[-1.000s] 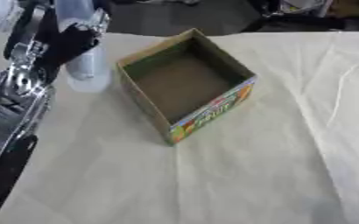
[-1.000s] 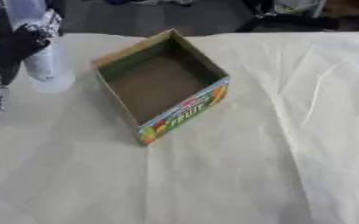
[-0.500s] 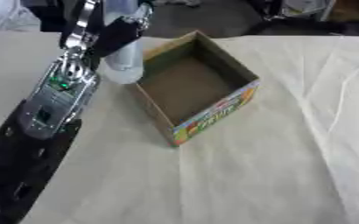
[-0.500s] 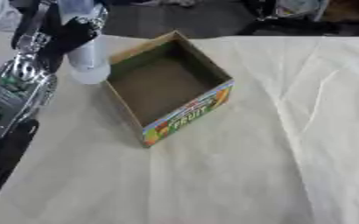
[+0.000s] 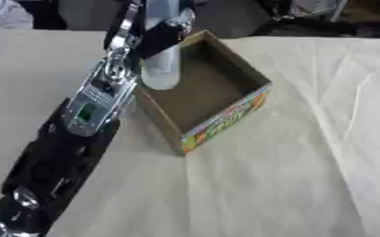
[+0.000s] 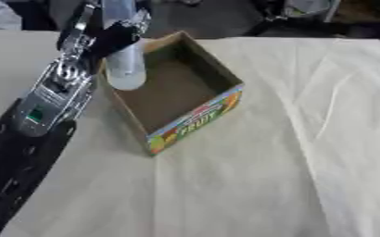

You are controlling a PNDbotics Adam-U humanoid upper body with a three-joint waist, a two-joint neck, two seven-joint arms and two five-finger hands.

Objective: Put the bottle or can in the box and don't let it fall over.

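Observation:
My left hand (image 5: 157,34) is shut on a clear plastic bottle (image 5: 161,65), which hangs upright in the air over the left wall of the box. The open cardboard box (image 5: 225,115) sits on the cloth with a colourful printed front face and nothing inside. The bottle's base is above the box's left rim, level with or slightly higher than it. My left arm runs up from the lower left corner to the hand. My right hand shows in no view.
A cream cloth (image 5: 307,176) with creases covers the table. Dark clutter and chair legs (image 6: 307,14) stand beyond the far edge. The arm lies across the cloth left of the box.
The left hand has carried the bottle rightward, from beside the box's left wall to over its left rim.

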